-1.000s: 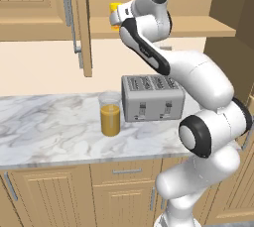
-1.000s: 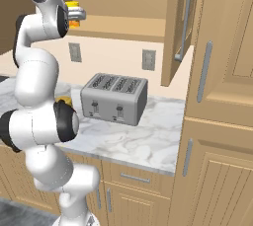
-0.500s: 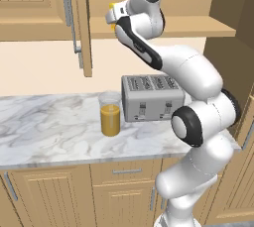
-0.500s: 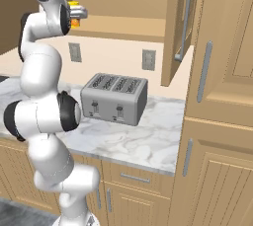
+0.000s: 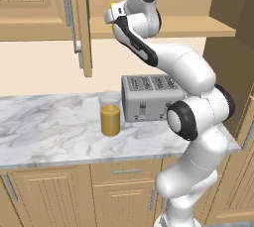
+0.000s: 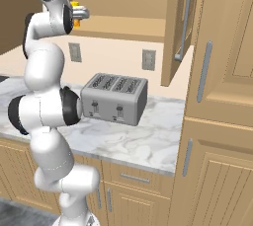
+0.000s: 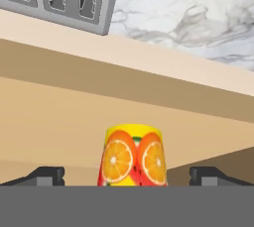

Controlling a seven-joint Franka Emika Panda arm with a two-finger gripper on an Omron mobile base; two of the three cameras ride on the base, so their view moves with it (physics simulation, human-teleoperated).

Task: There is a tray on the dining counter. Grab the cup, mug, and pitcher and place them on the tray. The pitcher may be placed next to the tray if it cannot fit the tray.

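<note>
pitcher (image 5: 110, 120) on worktop (image 5: 54, 132), just left of toaster (image 5: 149, 98)

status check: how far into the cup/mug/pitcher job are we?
Nothing looks done yet. The pitcher sits on the marble worktop beside the toaster. In hand: the tool is open, raised to the cabinet shelf, its tips either side of the cup, not gripping. All three placements remain.
</note>
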